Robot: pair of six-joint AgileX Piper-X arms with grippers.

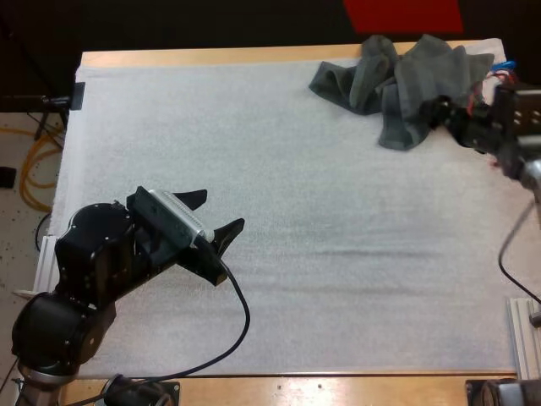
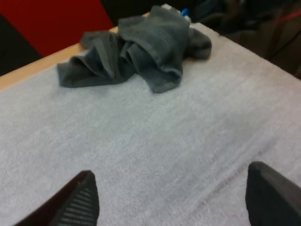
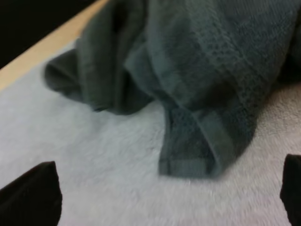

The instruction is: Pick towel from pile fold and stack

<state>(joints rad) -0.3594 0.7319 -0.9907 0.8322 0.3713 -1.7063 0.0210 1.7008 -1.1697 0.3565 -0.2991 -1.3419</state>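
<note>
my right hand [image 1: 441, 112] sits just beside the towel [image 1: 406, 76], and its two black fingers [image 3: 33, 195] stand wide apart with nothing between them. the towel is one crumpled grey-green heap on the white mat [image 1: 338, 220], close to the far wooden edge of the table [image 1: 211, 57]. the heap is long sideways, running along that edge. one flap with a sewn hem sticks out of the heap toward my right hand. in the right wrist view that flap lies just ahead of the open fingers, lined up with the gap but not touching them.

my left hand [image 1: 221, 211] is well apart from the towel, out over bare mat. it is wide open too and holds nothing. in the left wrist view the heap lies well ahead of it, with only mat between.

so i think the right hand is the one to pick, since it is much nearer. it would need to go a little forward and down so the fingers close on the flap. nothing stands in the way. the risk i see is pinching two layers at once, because the folds lie on top of each other near the flap. nothing is folded or stacked yet.
</note>
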